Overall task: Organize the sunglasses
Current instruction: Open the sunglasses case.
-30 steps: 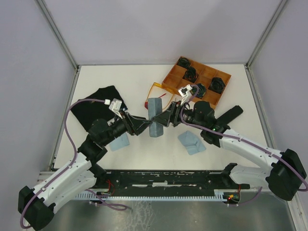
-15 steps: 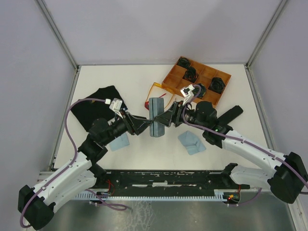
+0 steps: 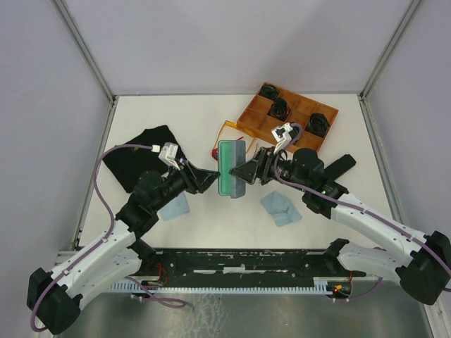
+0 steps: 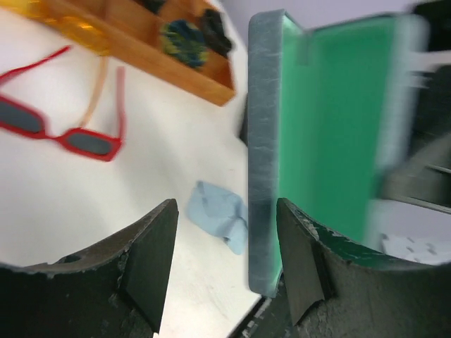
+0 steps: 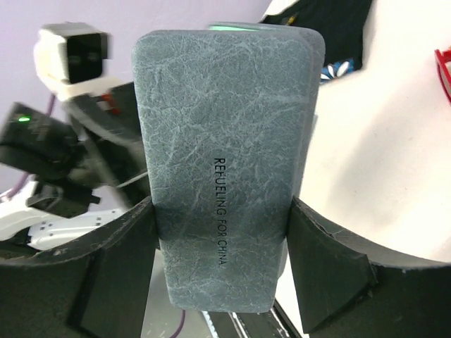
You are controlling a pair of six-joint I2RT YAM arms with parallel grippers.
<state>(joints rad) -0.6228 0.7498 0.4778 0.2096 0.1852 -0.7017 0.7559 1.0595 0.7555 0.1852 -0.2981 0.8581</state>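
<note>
The red sunglasses (image 4: 67,134) lie flat on the table; in the top view (image 3: 215,151) they peek out behind the case. The orange-yellow sunglasses (image 3: 229,130) lie against the wooden tray. A grey-blue case (image 3: 231,167) is held up between the arms, open, with its green lining (image 4: 324,127) showing. My right gripper (image 5: 222,282) is shut on the case (image 5: 222,176), one finger on each long side. My left gripper (image 4: 225,260) is open, and the case's grey edge (image 4: 261,141) stands just inside its right finger (image 4: 303,260).
A wooden tray (image 3: 287,116) with dark items stands at the back right. A black cloth (image 3: 137,155) lies at the left and a black case (image 3: 337,167) at the right. Light blue cloths lie near the front (image 3: 280,208) and under the left arm (image 3: 173,205).
The case was closed and pinched between both grippers; now it is open with the green lining showing. My left gripper has hardly moved.
</note>
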